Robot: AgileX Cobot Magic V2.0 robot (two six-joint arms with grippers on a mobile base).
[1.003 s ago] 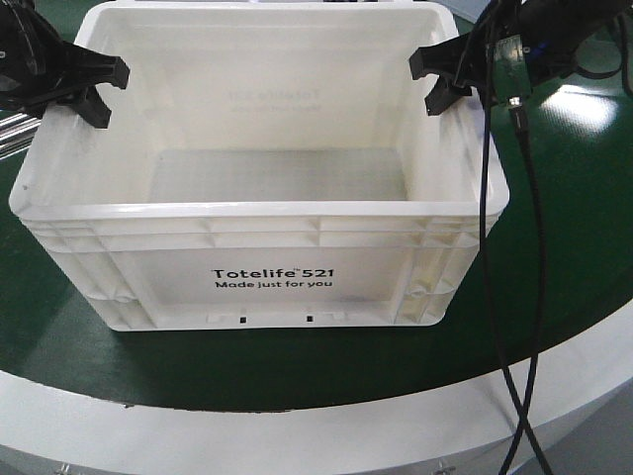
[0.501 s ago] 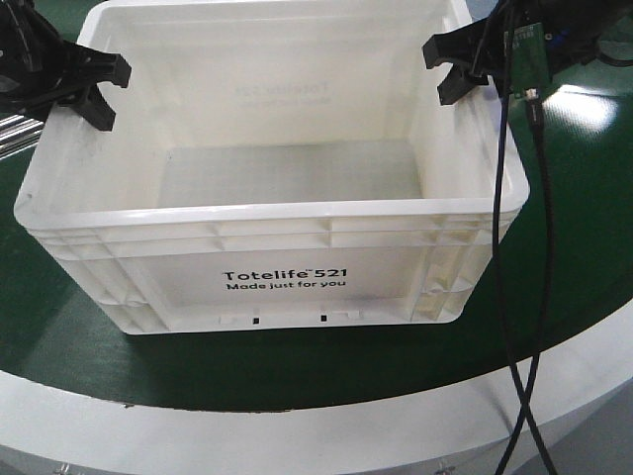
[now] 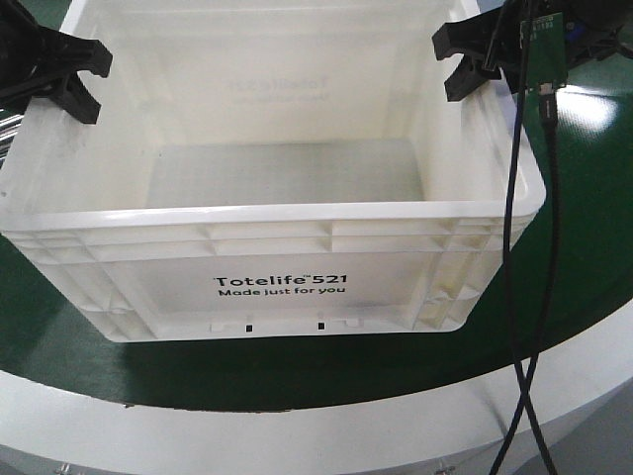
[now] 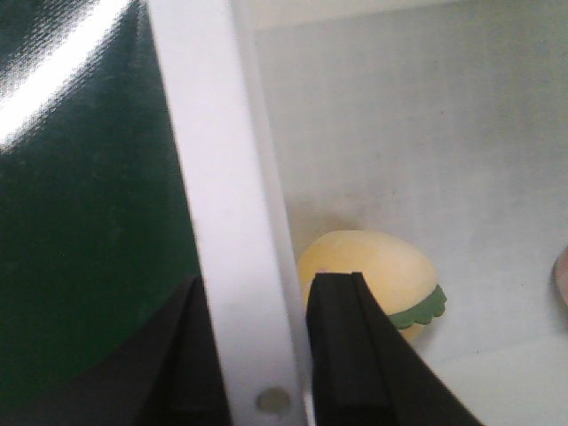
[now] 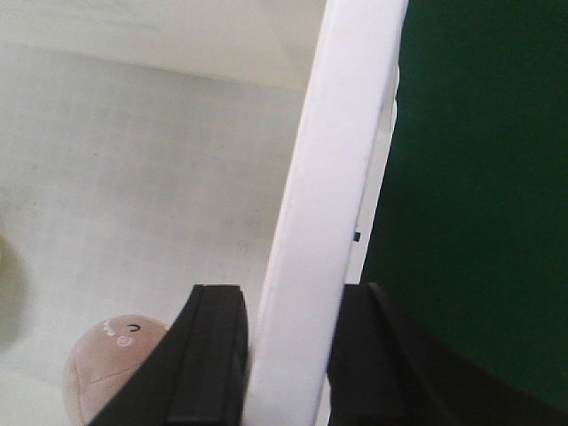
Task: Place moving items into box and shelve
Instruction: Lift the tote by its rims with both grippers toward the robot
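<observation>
Clamping the box [image 3: 277, 213] from both sides, I had my left pincer [image 3: 69, 74] on its left wall and my right pincer [image 3: 465, 64] on its right wall, both near the far corners. Through the left wrist camera my left pincer [image 4: 257, 302] straddled the white rim, one black finger [image 4: 351, 355] inside the box and the other outside over the green table [image 4: 80, 222], both pressed against the plastic. My right pincer [image 5: 293, 302] gripped the opposite rim the same way, with one finger [image 5: 209, 355] inside and its partner on the outer face. The yellow toy burger, with a scalloped green frill at its lower edge, lay on the box floor just beside my left inner finger and close to the wall. The brown fruit [image 5: 111, 355] lay on the floor near my right inner finger, slightly apart from the right wall. Black lettering [image 3: 282, 285] faced the front camera on the near wall. A black cable [image 3: 514, 247] hung down past the right end of the box, across the green table [image 3: 584, 247] and its white border [image 3: 297, 435].
</observation>
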